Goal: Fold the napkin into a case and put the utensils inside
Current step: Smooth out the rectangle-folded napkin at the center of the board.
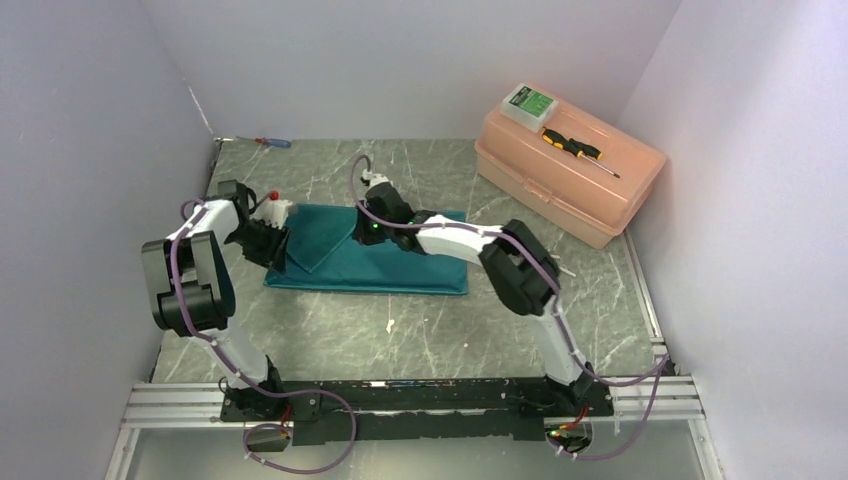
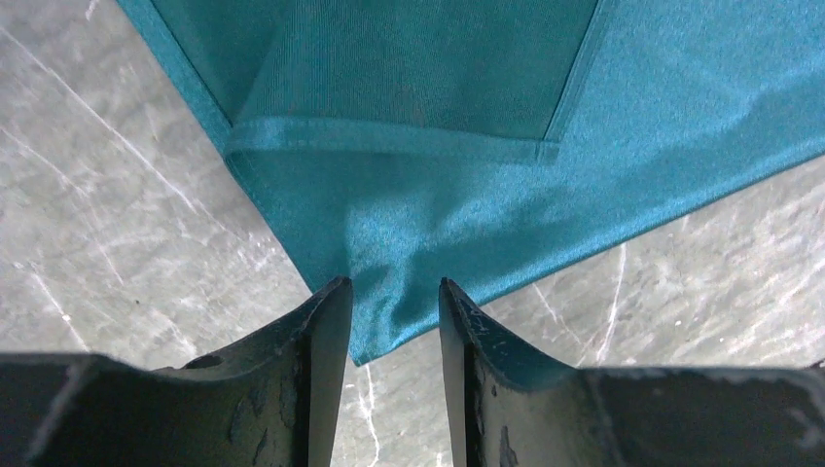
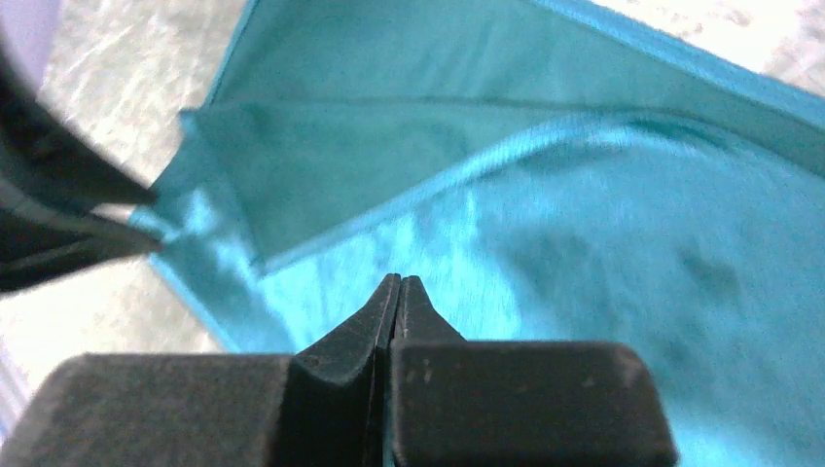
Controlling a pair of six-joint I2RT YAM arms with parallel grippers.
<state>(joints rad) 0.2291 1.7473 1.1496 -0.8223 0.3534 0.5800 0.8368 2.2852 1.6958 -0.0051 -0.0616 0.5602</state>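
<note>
Centrally on the marble-patterned worktop (image 1: 420,330) lies the teal napkin (image 1: 400,262), spread as a long flat oblong. A flap (image 1: 320,235) at its left end is folded back over the rest, so that the flap's hemmed edge runs slantwise across the cloth. The left end effector (image 2: 389,297) sits at that left end of the napkin, released: its two dark fingers (image 2: 326,341) stand apart, one on each side of a corner of the napkin, and smooth, matte cloth shows across the gap between them. The right end effector (image 3: 401,287) is clenched, finger against finger with nothing between, and it points at the napkin just beside the slanting edge of the flap; whether its tips touch the cloth I cannot tell. The right arm reaches in over the napkin from the right. Well apart from the napkin, beyond its right end, stands a closed peach plastic toolbox (image 1: 560,185), with a yellow-and-black screwdriver (image 1: 578,149) and a small green-and-white box (image 1: 529,103) lying on its lid. A red-and-blue screwdriver (image 1: 270,142) lies beyond the napkin's left end, at the foot of the far wall.
</note>
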